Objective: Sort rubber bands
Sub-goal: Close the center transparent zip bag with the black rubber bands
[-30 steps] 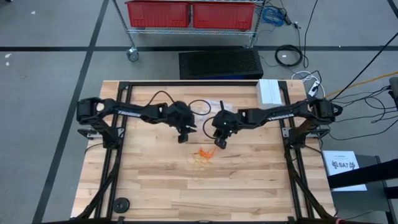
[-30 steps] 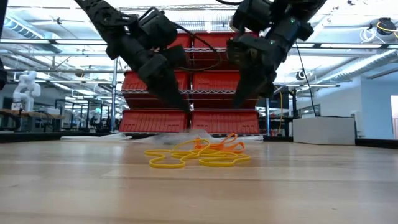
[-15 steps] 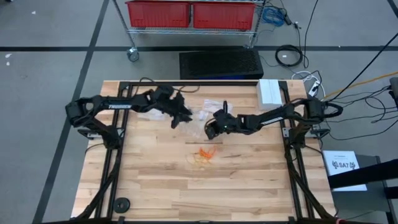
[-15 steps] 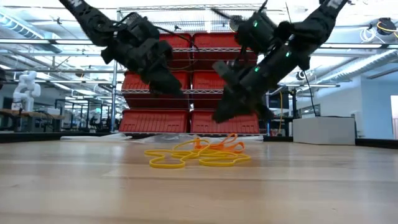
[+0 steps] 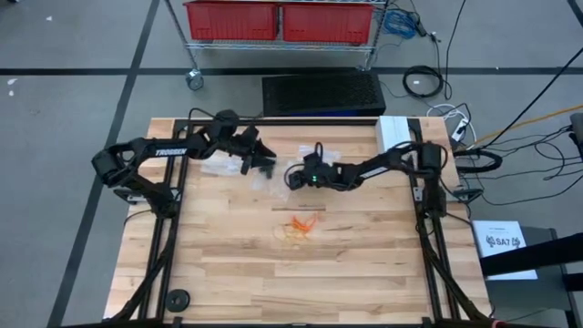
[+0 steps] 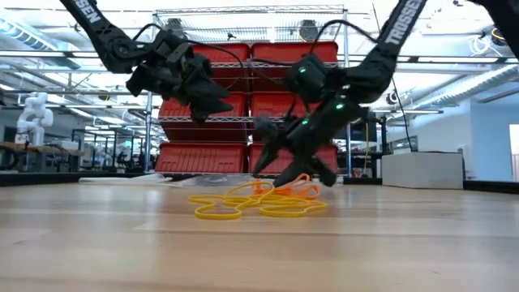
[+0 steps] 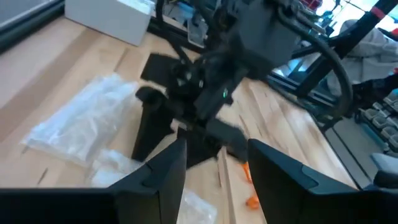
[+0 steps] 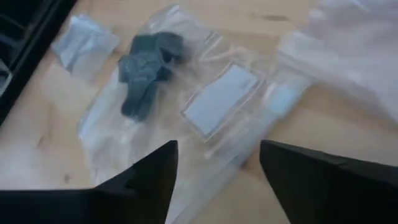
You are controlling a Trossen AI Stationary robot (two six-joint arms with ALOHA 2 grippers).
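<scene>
The rubber bands [image 5: 299,227] lay in a small tangled heap near the middle of the wooden desk [image 5: 228,264], orange and pale yellow loops mixed together, and no hand touched them. In the low view the same heap [image 6: 258,199] rested flat on the desk surface, in front of both arms. The left hand [image 5: 264,164] was above the far part of the desk, beside some clear plastic bags [image 5: 221,165], and its fingers [image 7: 166,171] stood wide apart with nothing between them. The right hand [image 5: 293,175] was near it, just beyond the heap toward the far edge, and hung low over the desk; in the low view it [image 6: 272,158] was close above the bands but apart from them. Its fingers [image 8: 155,171] were also spread wide and held nothing. Under the right hand, the right wrist view showed a clear bag [image 8: 186,106] with a white label and a dark grey lump inside it. A white box [image 5: 394,134] stood at the far right corner of the desk.
</scene>
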